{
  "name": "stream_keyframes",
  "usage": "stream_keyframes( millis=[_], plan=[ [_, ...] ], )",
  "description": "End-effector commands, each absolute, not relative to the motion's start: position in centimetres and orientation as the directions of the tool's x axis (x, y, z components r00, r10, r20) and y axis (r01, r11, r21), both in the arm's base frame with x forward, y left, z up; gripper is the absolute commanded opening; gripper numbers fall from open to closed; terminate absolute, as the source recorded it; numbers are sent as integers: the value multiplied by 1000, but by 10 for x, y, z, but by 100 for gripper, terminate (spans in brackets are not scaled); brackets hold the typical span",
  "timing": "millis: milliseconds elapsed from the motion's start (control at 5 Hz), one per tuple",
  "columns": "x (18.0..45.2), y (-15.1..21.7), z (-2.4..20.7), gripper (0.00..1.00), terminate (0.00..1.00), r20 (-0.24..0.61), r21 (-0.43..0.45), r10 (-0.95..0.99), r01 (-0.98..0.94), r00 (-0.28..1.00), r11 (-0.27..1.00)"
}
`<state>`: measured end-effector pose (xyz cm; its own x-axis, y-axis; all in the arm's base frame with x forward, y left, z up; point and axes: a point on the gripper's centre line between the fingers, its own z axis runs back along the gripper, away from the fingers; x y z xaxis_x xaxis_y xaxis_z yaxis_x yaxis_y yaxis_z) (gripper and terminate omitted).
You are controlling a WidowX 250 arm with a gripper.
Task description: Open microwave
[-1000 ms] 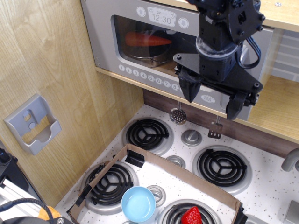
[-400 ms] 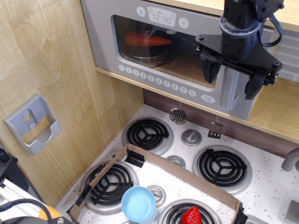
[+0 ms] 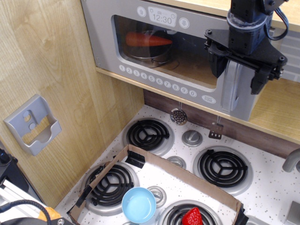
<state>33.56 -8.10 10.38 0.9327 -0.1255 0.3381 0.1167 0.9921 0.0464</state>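
Toy kitchen: our pincer [image 3: 239,70], moved level since earlier, now spread astride microwave [image 3: 154,42] handle [image 3: 233,86]; door unopened.

A toy play kitchen. Across the lower half of the frame runs a white speckled stovetop [image 3: 262,197] with black coil burners [image 3: 147,133] and silver knobs [image 3: 191,138]. A grey plastic microwave [image 3: 136,42] with a 12:30 clock panel [image 3: 162,18] sits at the top on a light wooden shelf [image 3: 276,105]. Miniature utensils [image 3: 178,115] hang below it against the dark backsplash.
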Motion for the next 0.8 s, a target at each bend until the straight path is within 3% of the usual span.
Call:
stream_keyframes(
  millis=[0,600],
  plan=[
    [335,-78,114,0,0,372,55,-93,78,924,995],
    [279,-79,101,0,0,337,27,45,-58,940,998]
  ],
)
